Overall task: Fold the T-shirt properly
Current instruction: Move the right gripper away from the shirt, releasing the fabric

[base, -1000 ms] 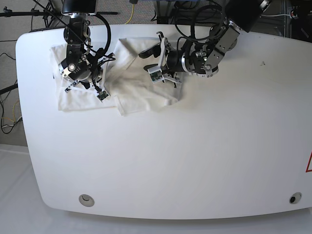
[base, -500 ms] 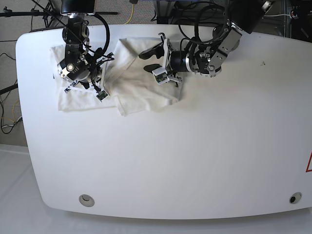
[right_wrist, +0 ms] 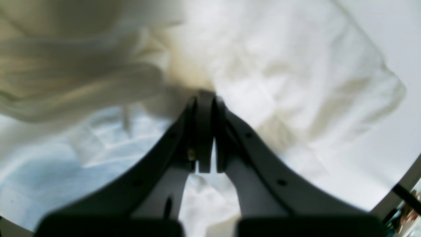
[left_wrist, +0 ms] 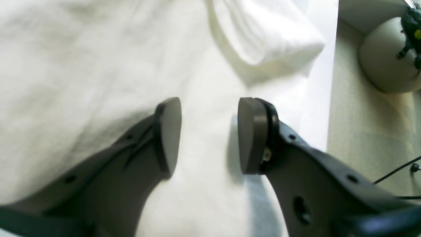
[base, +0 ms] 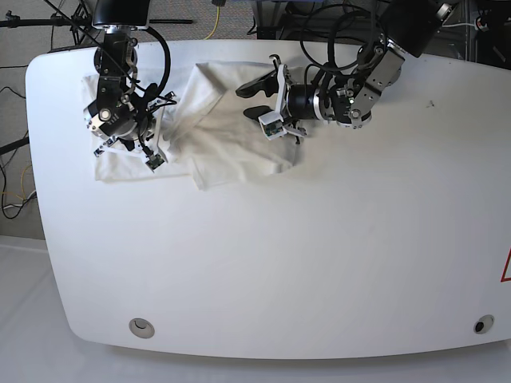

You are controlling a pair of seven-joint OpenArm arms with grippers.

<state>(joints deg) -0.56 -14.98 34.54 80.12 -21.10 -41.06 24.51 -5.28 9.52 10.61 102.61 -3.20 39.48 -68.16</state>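
The T-shirt (base: pixel 231 148) lies crumpled and partly folded on the white table (base: pixel 319 239) at the far left; it shows plain white, with print and label hidden. My right gripper (base: pixel 150 158) hovers above the shirt's left part. In the right wrist view the right gripper (right_wrist: pixel 206 131) is shut, with the T-shirt (right_wrist: pixel 296 65) below its empty tips. My left gripper (base: pixel 249 99) is open and empty over the shirt's far right part. The left wrist view shows the left gripper (left_wrist: pixel 209 135) close above the smooth T-shirt (left_wrist: pixel 82 65), with a folded edge beyond.
The table's far edge (left_wrist: pixel 330 98) is close beyond the left gripper, with carpet past it. Cables and stands (base: pixel 215 16) crowd behind the table. Two round holes (base: pixel 142 326) (base: pixel 480 325) sit near the front corners.
My right gripper has shifted left above the shirt, still shut. My left arm has moved slightly to the right, with its gripper staying open. The shirt's outline has hardly changed.
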